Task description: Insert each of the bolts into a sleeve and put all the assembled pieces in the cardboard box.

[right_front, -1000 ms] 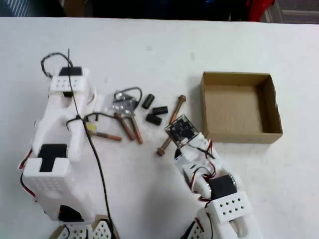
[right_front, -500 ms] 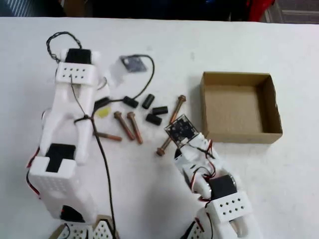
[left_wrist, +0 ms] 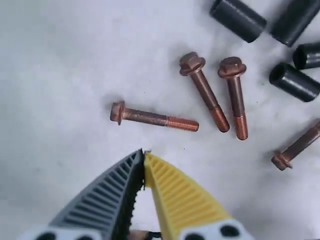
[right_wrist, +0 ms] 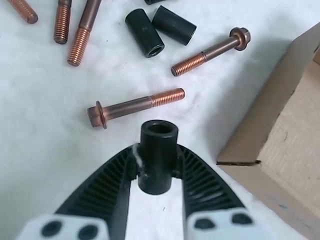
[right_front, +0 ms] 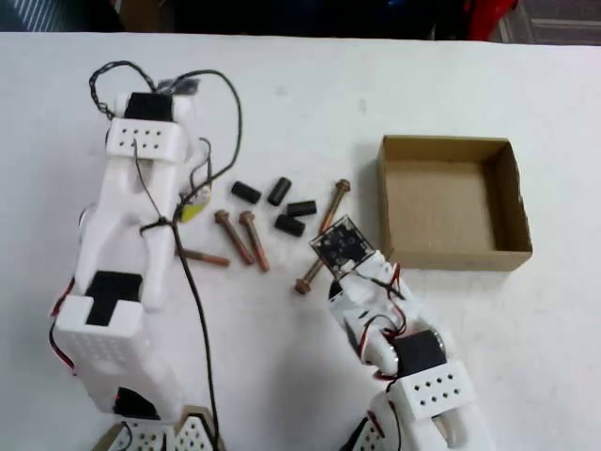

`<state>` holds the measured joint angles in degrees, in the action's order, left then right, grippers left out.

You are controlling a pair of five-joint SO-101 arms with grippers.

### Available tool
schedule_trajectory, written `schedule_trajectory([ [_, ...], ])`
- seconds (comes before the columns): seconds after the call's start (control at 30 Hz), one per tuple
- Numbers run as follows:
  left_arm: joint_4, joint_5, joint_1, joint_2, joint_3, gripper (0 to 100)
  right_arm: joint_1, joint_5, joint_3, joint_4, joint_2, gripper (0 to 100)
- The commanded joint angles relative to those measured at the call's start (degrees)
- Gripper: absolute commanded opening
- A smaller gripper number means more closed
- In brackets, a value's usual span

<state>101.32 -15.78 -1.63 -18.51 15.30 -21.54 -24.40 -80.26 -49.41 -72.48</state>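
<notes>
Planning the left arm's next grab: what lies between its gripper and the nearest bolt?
Only bare table. The left wrist view shows the left gripper, shut, apart from the nearest bolt, with nothing between them.

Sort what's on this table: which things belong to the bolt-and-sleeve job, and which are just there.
Job:
- five copper bolts
- four loose black sleeves
- fifth sleeve, held in the right gripper
- cardboard box

Not the job:
- white table
- black cable looping off the left arm
</notes>
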Motion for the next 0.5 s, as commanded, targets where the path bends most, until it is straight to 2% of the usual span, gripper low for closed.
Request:
schedule_trajectory([
  [0.0,0.7,-8.7,2.0,1.4,-2.3,2,0.6,-0.5,0.3,1.5,-1.3,1.7],
  [0.1,0.7,-12.0,2.7,1.0,-4.4,2,0.6,-0.5,0.3,1.5,-1.3,1.7],
  [0.37,0.6,-12.0,4.4,0.8,-7.6,2,0.6,-0.4,0.3,1.5,-1.3,1.7],
  [0.47,0.6,-11.9,7.5,1.3,-7.5,2,0.6,-0.4,0.3,1.5,-1.3,1.7],
])
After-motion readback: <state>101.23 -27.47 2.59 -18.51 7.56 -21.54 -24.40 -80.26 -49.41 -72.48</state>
